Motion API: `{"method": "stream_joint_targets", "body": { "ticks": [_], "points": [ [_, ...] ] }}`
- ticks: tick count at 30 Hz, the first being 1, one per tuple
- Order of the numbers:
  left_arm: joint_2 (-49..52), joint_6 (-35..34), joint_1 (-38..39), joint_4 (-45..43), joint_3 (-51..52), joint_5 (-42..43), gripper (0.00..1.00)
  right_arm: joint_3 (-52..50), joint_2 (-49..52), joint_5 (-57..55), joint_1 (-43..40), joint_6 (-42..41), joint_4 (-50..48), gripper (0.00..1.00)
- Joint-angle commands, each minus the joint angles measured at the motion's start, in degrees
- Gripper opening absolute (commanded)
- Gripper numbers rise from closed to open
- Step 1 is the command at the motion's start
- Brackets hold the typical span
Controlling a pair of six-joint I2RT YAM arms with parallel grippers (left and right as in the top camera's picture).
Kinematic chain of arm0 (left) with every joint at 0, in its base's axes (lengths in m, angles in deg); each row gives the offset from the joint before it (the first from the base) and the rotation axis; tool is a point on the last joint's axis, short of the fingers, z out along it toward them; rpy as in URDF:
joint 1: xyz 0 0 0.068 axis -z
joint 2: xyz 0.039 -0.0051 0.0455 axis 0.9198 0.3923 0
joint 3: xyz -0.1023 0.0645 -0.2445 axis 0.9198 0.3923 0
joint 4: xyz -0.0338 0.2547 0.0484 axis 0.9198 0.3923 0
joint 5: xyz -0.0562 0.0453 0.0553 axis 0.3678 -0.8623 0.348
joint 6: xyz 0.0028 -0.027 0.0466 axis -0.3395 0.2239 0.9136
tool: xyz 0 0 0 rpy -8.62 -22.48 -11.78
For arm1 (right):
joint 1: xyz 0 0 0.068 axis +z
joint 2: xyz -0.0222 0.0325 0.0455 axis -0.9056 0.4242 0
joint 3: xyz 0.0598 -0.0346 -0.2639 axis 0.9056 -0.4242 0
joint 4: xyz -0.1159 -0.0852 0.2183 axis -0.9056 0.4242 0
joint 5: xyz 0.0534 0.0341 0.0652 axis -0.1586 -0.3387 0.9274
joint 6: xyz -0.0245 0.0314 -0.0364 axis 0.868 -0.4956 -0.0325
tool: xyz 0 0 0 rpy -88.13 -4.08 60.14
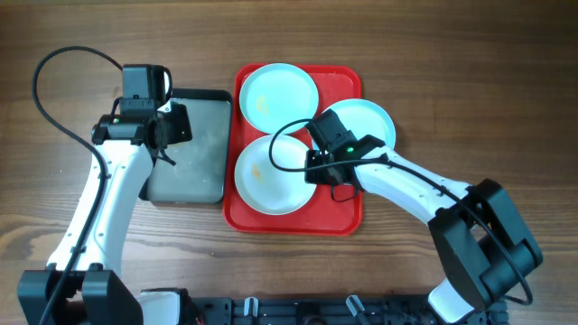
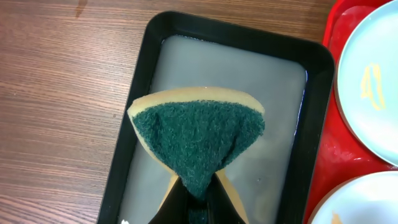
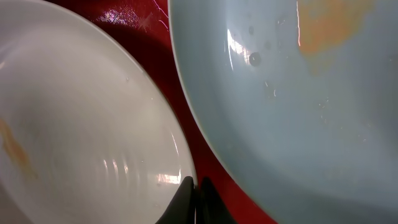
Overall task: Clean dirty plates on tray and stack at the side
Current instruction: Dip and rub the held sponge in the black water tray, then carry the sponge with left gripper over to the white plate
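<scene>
Left gripper (image 2: 199,194) clamps sponge (image 2: 196,137). Right gripper (image 3: 194,194) closed at white plate (image 3: 81,124) rim, lower centre; hold unconfirmed. Steady plate before scrubbing.

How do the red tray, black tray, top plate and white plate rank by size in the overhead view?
1. red tray
2. black tray
3. top plate and white plate: they look the same size, so I won't rank one above the other.
</scene>
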Motion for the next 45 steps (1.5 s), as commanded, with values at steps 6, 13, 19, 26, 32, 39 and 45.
{"method": "stream_joint_targets", "body": {
  "ticks": [6,13,19,26,32,39,45],
  "points": [
    [0.22,-1.33,0.22,1.20,-0.22,3.87,0.04,-0.26,-0.96,-0.83,-0.24,-0.24,-0.42,0.04],
    [0.22,-0.57,0.28,1.97,-0.22,8.28,0.04,-0.26,-0.96,-0.83,-0.24,-0.24,-0.42,0.04],
    [0.33,4.44,0.79,3.74,-0.22,25.09,0.04,-0.26,-0.96,-0.81,-0.24,-0.28,-0.42,0.04],
    [0.35,-1.86,7.63,6.01,-0.22,25.29,0.04,-0.26,-0.96,-0.59,-0.24,-1.99,0.02,0.04],
    [0.46,-14.40,14.80,5.31,1.36,20.31,0.04,-0.26,-0.96,-0.63,-0.24,-2.75,0.04,0.04],
    [2.14,-20.94,20.09,-1.84,8.24,13.68,0.04,-0.26,-0.96,-0.63,-0.24,-2.69,0.02,0.04],
    [5.35,-20.85,19.89,-6.71,8.57,10.67,0.04,-0.26,-0.96,-0.61,-0.24,-2.60,0.02,0.04]
  ]
}}
